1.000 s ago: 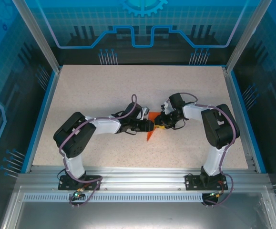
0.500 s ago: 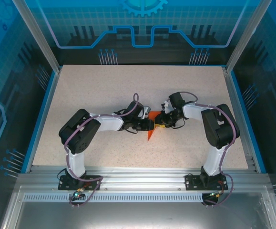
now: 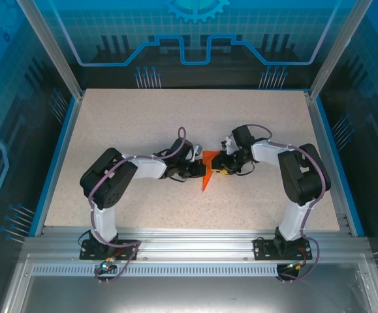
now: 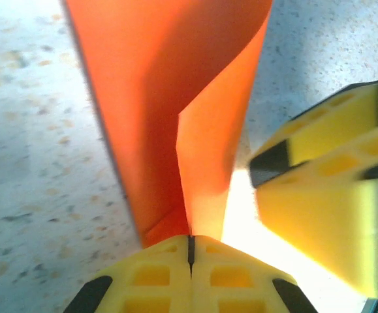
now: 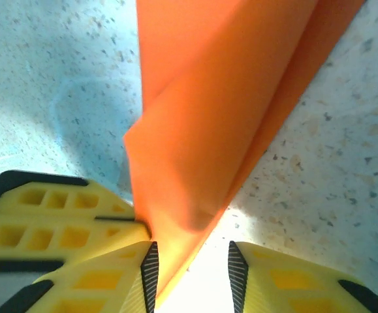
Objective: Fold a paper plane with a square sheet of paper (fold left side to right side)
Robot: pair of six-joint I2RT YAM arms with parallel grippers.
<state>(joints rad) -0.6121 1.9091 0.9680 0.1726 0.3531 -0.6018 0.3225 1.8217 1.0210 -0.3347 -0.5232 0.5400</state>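
Speckled tabletop [image 3: 123, 130], dead centre: the square sheet of paper [image 4: 175, 98] stands half-folded between the arms, the left gripper [image 4: 190, 244] clamped tight on its edge, the right gripper [image 5: 190, 261] with jaws apart and the fold running between them. One pinch alone could let the sheet twist and skew the crease. From above, the grippers hide how the layers line up
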